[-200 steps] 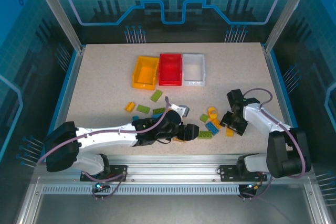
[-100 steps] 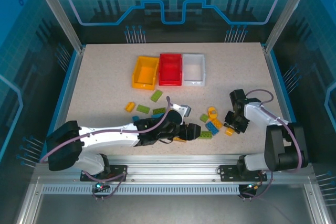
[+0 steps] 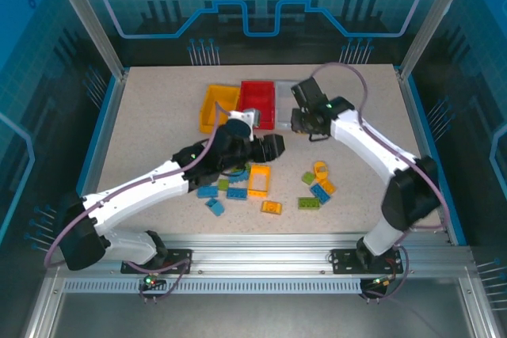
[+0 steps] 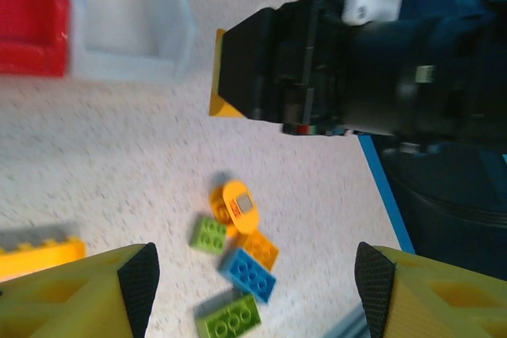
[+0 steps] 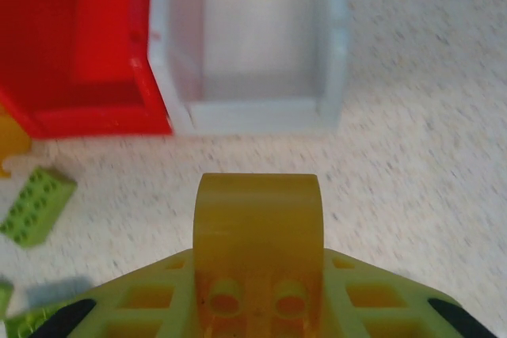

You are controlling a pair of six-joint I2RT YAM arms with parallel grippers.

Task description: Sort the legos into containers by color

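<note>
Progress, read left to right from overhead.

Far side of the counter [image 3: 142, 116]: yellow container [image 3: 207, 112], red container [image 3: 255, 89], white container [image 3: 283, 93], side by side in a row. No lego seen inside any of them, though the left arm hides part of the yellow one. Judged as barely begun: nothing sorted yet, nearly all left to do.

Left end effector [image 3: 272, 148]: hangs just in front of the red container, jaws well apart, nothing held.

Loose legos [image 3: 236, 192] on the counter in two groups. Left group: blue, green and one larger orange-yellow piece [image 3: 259, 180]. Right group: a mixed cluster [image 3: 320, 191] of green, blue and orange. A single orange brick [image 3: 272, 207] between the two.

Right end effector [image 3: 303, 123]: sits at the near edge of the white container, closed on one orange-yellow lego [image 5: 257, 219]. Probably mid-carry towards a container. Cannot tell which one.

Differences between views.

Left wrist: shows its own pads [image 4: 139, 279] spread wide, with the right-hand cluster on the counter between them. Also catches the right end effector from the side, with a yellow corner poking out beneath it. Not readable from overhead.

Right wrist: shows the held lego plainly, clamped between the fingers. Looks down into the white container to a bare floor, and likewise into the visible part of the red one. Picks up a green lego [image 5: 36, 205] near the red container's corner. From overhead, the arm's own body hides the grip.
</note>
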